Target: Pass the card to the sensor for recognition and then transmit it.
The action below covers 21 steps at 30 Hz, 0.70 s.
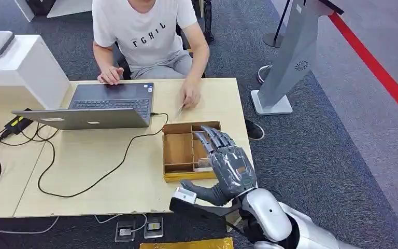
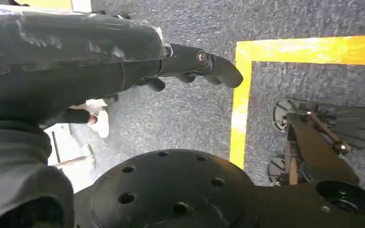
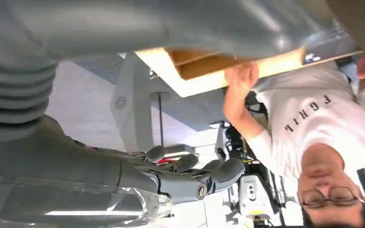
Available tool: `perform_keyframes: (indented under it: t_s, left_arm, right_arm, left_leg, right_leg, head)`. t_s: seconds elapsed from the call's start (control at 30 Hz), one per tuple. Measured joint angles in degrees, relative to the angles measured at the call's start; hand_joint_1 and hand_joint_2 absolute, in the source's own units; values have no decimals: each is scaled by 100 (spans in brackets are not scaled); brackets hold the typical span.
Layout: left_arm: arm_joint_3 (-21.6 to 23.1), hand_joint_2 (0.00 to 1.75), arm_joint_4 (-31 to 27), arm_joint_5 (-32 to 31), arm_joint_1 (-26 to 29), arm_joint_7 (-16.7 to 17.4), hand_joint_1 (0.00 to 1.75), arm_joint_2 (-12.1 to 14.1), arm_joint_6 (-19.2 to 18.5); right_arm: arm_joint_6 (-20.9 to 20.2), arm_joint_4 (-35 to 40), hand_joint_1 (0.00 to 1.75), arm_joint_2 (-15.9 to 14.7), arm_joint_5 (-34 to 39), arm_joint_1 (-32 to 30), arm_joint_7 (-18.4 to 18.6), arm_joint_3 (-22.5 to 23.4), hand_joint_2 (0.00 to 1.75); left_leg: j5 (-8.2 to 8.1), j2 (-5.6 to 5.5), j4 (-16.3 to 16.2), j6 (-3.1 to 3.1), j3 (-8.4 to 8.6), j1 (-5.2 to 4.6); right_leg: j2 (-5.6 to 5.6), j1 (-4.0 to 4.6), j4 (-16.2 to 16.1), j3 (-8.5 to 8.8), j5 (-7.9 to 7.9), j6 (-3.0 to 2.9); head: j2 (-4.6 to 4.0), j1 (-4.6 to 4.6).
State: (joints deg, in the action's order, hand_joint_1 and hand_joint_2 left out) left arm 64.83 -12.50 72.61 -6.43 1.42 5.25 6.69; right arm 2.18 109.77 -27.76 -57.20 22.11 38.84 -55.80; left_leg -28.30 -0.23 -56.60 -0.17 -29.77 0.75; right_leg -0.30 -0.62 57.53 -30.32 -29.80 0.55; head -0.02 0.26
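Reaching up from the lower right of the head view, the right hand (image 1: 227, 166) hovers over the near right part of the wooden tray (image 1: 179, 150), palm turned down, its fingers spread and stretched toward the person (image 1: 150, 39), its thumb jutting out to the left above the desk (image 1: 98, 171) edge; it holds nothing that can be seen. A pale card (image 1: 203, 164) lies in the tray's near right compartment, mostly covered by the hand, so whether any finger touches it cannot be told. In the right wrist view the right hand's fingers (image 3: 195, 178) lie loosely extended with gaps between them. The person's hand (image 1: 190, 97) rests on the desk just behind the tray and pinches a thin pale thing that is too small to identify. A small white device (image 1: 185, 196) is mounted on a black bracket at the right wrist, under the thumb; whether it is the sensor is unclear. The left hand (image 2: 190, 71) hangs above the carpeted floor (image 2: 190, 123), its fingers gently curled and apart, empty. An open laptop (image 1: 96, 106) stands left of the tray, its cable (image 1: 83, 181) looping across the desk.
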Motion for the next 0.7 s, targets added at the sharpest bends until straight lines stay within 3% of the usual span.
perform_keyframes:
  t_s: [0.27,0.7]
  left_arm:
    - [0,0,4,-81,-8,39,0,2,-72]
    - [2,0,7,-243,-32,96,0,2,-135]
  right_arm:
    - [-299,-31,0,168,-592,-688,-46,446,175]
    - [-627,-549,0,505,-1071,-804,-181,802,175]
  left_leg:
    - [1,1,0,0,1,0]
    - [1,1,0,0,-1,0]
  right_leg:
    - [0,0,0,1,1,0]
    - [1,0,1,0,1,0]
  head:
    - [0,-2]
    - [0,-2]
